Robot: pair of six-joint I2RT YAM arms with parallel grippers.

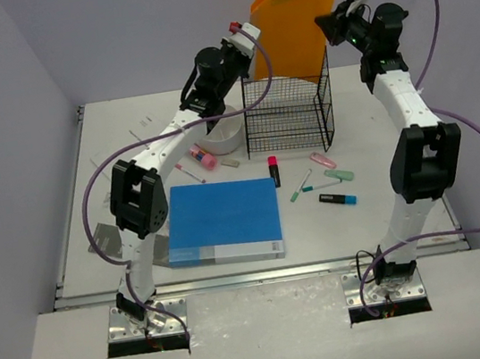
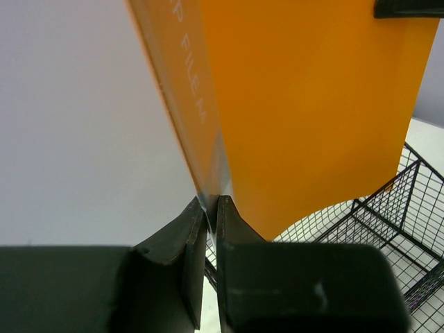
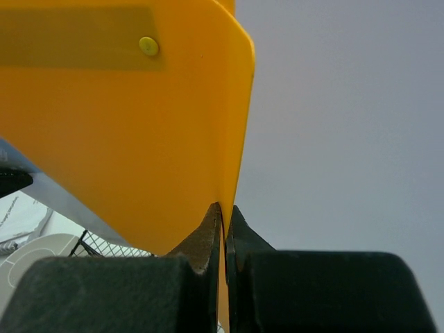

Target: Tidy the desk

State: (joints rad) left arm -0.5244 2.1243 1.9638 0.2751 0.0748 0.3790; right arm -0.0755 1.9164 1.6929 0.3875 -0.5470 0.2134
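Black jaws, glossy orange folder [image 2: 312, 104], wire rack [image 1: 291, 127]

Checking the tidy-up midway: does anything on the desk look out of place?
Yes. Pens and markers lie loose at odd angles on the desk, beside the binder and in front of the rack. The orange folder hangs above the rack, pinched by the left fingers and right fingers, not filed yet.

Soft, even light is seen throughout; only faint shadows are cast on the desk [image 1: 115, 130]. The bottom of both wrist views is slightly blurred.
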